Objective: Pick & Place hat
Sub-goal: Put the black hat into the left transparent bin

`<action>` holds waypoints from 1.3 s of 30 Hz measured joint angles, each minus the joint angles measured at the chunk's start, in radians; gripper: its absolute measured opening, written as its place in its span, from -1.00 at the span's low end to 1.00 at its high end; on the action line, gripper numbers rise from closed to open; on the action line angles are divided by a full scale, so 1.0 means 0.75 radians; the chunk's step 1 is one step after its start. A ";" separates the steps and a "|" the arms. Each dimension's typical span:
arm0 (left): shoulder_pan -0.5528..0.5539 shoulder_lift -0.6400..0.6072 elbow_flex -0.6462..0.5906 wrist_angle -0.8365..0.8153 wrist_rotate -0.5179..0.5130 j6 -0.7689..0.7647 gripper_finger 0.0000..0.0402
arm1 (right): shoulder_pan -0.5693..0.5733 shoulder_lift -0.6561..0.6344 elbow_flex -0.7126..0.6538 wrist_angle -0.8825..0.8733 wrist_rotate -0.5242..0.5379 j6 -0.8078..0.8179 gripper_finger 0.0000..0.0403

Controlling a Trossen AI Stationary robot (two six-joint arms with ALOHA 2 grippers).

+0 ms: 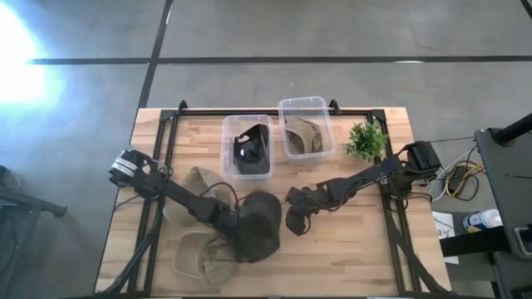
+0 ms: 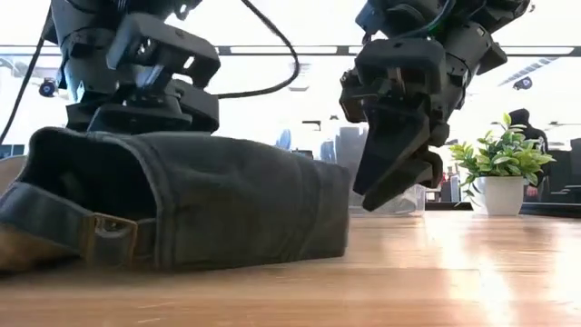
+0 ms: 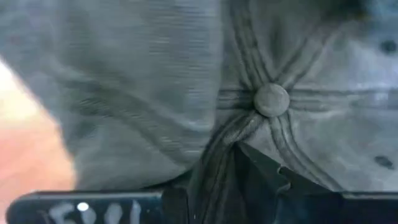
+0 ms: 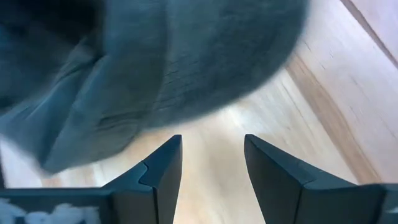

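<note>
A dark grey cap (image 1: pixel 264 223) rests on the wood table near the middle of its near half, with its rear strap and brass buckle (image 2: pixel 109 238) facing the low camera. My left gripper (image 1: pixel 248 231) stands on top of the cap (image 2: pixel 227 209), and its wrist view is filled by the crown around the top button (image 3: pixel 272 99). My right gripper (image 1: pixel 293 218) hangs open just beside the cap's right side (image 4: pixel 155 62), above bare wood, touching nothing (image 2: pixel 390 186). My left gripper (image 3: pixel 217 158) comes down from above on the cap's crown, close to the top button. A raised fold of cloth (image 3: pixel 214 140) runs from the button into the gap beside the one finger (image 3: pixel 267 180) that shows. The other finger is covered by cloth. The cap's lower edge lies on the table.
Two clear bins stand at the far side, one (image 1: pixel 247 145) holding a dark hat, the other (image 1: pixel 306 124) a tan hat. A potted plant (image 1: pixel 366 141) stands to their right. Two tan hats (image 1: pixel 195 187) (image 1: pixel 199 257) lie on the table under and beside my left arm.
</note>
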 joint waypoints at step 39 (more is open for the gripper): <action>-0.041 0.128 0.378 -0.190 -0.294 -0.118 -0.51 | -0.128 -0.020 -0.048 0.098 -0.124 0.054 -0.16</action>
